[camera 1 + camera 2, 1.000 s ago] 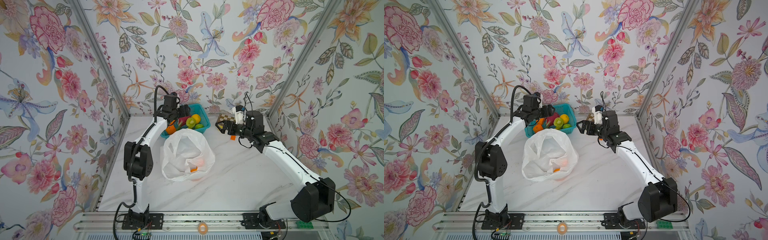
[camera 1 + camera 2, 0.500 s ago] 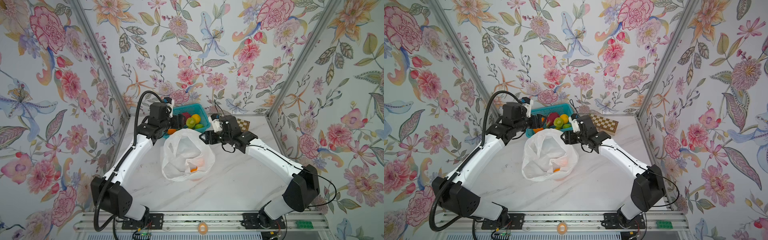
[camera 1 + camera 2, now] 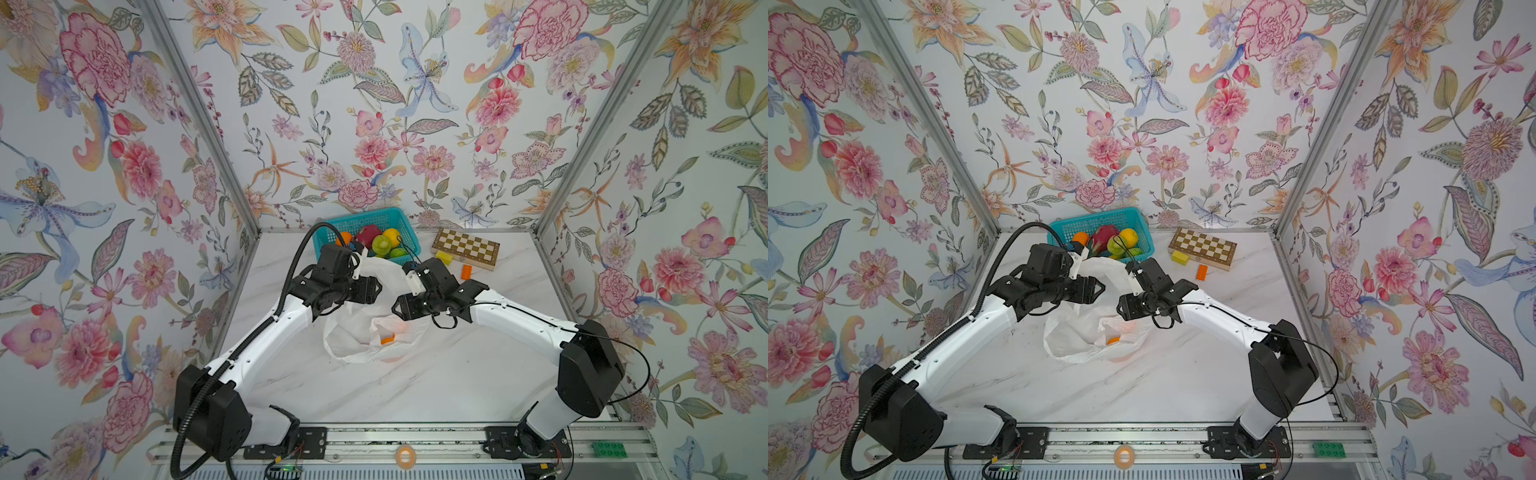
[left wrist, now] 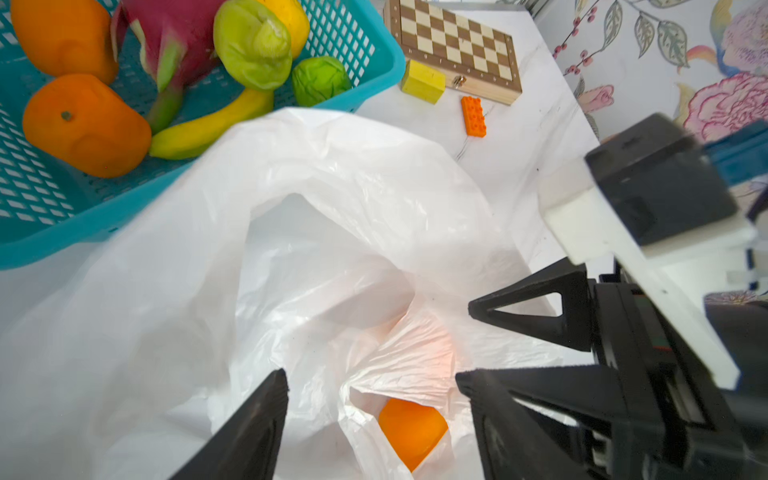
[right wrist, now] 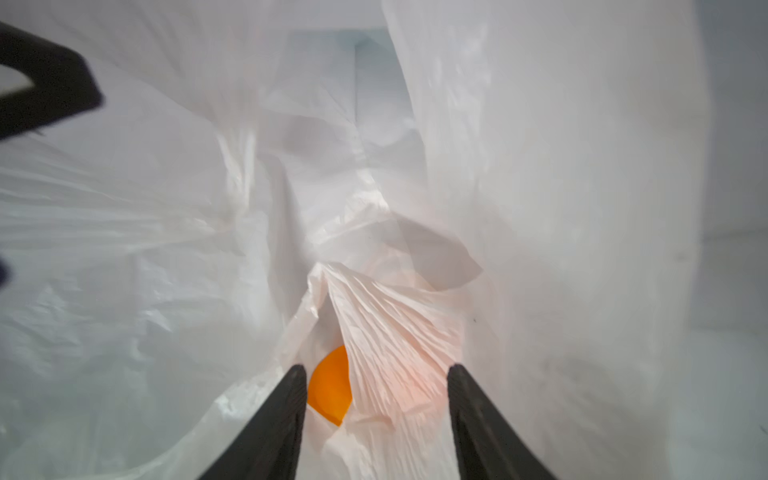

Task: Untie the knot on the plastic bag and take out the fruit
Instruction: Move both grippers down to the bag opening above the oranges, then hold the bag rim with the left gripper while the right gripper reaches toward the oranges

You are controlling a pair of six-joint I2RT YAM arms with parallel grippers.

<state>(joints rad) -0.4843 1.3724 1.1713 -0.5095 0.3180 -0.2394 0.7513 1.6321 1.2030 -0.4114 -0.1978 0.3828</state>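
The plastic bag lies crumpled on the marble table with its mouth gaping. One orange fruit sits inside, half under a plastic fold. My left gripper hangs open above the bag's mouth, empty. My right gripper faces it, open, its jaws either side of the fold over the orange. Behind the bag, more fruit fills the teal basket. The knot is out of view.
A folded chessboard, a yellow block and an orange toy brick lie at the back right. A banana lies in the basket. Flowered walls close in the table on three sides.
Both arms swung forward from the back, the left from the basket and the right from near the chessboard, and now meet over the bag. Both grippers' jaws have narrowed, the right more.
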